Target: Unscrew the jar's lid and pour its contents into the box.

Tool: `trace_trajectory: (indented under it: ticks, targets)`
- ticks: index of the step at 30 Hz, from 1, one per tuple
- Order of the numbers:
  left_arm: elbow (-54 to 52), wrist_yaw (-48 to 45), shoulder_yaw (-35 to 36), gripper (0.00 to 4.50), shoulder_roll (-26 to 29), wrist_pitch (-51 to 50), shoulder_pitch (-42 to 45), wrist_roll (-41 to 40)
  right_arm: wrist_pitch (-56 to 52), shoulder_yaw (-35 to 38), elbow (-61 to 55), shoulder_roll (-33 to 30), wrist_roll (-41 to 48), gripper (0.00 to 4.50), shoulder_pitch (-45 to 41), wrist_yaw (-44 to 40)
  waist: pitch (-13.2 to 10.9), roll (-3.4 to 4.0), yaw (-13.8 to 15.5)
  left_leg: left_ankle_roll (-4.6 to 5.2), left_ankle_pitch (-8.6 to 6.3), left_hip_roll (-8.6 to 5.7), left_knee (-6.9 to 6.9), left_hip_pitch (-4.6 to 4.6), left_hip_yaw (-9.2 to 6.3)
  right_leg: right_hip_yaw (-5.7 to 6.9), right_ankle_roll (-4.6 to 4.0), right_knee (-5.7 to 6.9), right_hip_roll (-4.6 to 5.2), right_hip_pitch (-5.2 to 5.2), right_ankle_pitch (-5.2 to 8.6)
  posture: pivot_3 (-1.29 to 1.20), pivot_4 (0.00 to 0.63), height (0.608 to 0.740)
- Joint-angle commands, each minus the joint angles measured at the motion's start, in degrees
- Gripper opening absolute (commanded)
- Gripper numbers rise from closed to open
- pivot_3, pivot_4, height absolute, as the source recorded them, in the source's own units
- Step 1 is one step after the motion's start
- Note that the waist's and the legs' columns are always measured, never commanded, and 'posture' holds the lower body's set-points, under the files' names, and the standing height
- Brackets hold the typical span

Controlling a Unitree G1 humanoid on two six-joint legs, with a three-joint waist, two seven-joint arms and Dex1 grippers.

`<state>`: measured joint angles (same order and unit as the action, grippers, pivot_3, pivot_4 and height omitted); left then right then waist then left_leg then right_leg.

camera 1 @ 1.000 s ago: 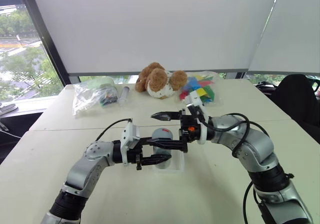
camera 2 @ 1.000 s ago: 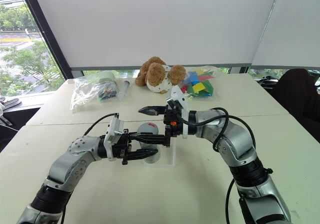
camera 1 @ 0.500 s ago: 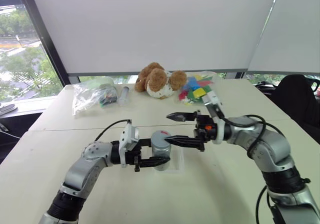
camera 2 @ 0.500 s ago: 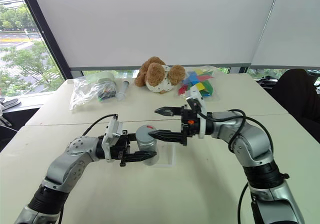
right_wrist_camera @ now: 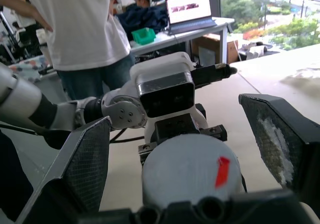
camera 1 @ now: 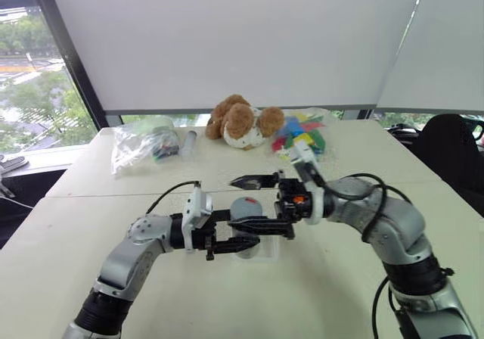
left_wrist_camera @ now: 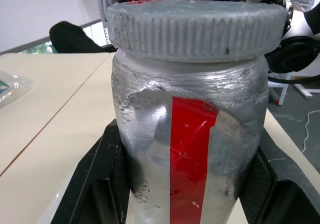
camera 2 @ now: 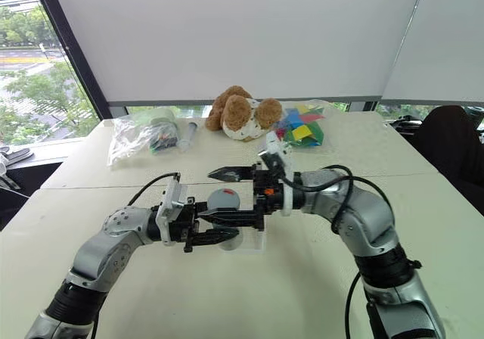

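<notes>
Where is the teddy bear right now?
The teddy bear lies at the far edge of the table, near the middle, between the clear bag on its left and the bag of colourful pieces on its right.

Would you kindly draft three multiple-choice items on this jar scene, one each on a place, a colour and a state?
1. Where does the plush toy lie?
A. at the table's far edge, between the bags
B. inside the box
C. on the floor

2. What colour is the jar's stripe?
A. blue
B. red
C. green

3. How does the right pincer stand?
A. shut on the lid
B. shut on nothing
C. open around the lid

Key:
1 A: the plush toy lies at the back of the table.
2 B: the jar bears a red stripe.
3 C: the right pincer has its fingers spread either side of the lid, while the left pincer clamps the jar.
</notes>
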<state>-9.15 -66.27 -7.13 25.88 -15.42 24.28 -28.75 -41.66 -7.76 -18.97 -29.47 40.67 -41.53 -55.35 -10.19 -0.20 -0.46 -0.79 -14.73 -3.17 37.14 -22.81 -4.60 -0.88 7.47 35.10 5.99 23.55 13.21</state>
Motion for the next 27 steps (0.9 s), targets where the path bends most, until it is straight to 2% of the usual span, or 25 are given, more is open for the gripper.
trace_trajectory:
  ticks: [1, 8, 17, 27]
  targets:
    - [-1.7, 0.1, 0.4, 2.10, 0.1, 0.7, 0.3, -0.5, 1.9, -0.5, 0.7, 0.8, -2.5, 4.45, -2.3, 0.9, 0.0, 0.00, 0.0, 0.00, 0.00, -0.01, 0.00, -0.01, 0.01, 0.00, 0.00, -0.01, 0.01, 0.00, 0.00, 0.00, 0.150, 0.740]
    - [-2.3, 0.4, 0.4, 2.10, 0.3, 0.6, -0.4, -0.6, 2.8, -1.1, 2.3, 1.9, -4.3, 4.45, -2.9, 0.7, 0.0, 0.00, -0.3, 0.00, 0.00, 0.00, -0.04, 0.00, 0.00, 0.00, 0.00, 0.01, -0.02, 0.04, 0.00, 0.00, 0.150, 0.740]
    - [-2.5, 0.8, 0.4, 2.10, 0.2, 0.4, -0.5, -0.6, 2.1, -1.2, 3.1, -0.4, -5.4, 4.45, -1.9, -1.8, 0.0, 0.00, -0.2, 0.00, 0.00, 0.01, -0.04, 0.00, 0.00, 0.00, 0.00, 0.01, -0.03, 0.04, 0.00, 0.00, 0.150, 0.740]
    - [-3.0, 0.8, 0.4, 2.10, 0.7, 0.0, -0.5, -1.0, 3.8, 2.5, 5.4, -3.5, -5.6, 4.45, 1.5, -3.0, 0.0, 0.00, -0.2, 0.00, 0.00, 0.00, -0.04, 0.00, 0.00, 0.01, 0.00, 0.01, -0.03, 0.03, 0.00, 0.00, 0.150, 0.740]
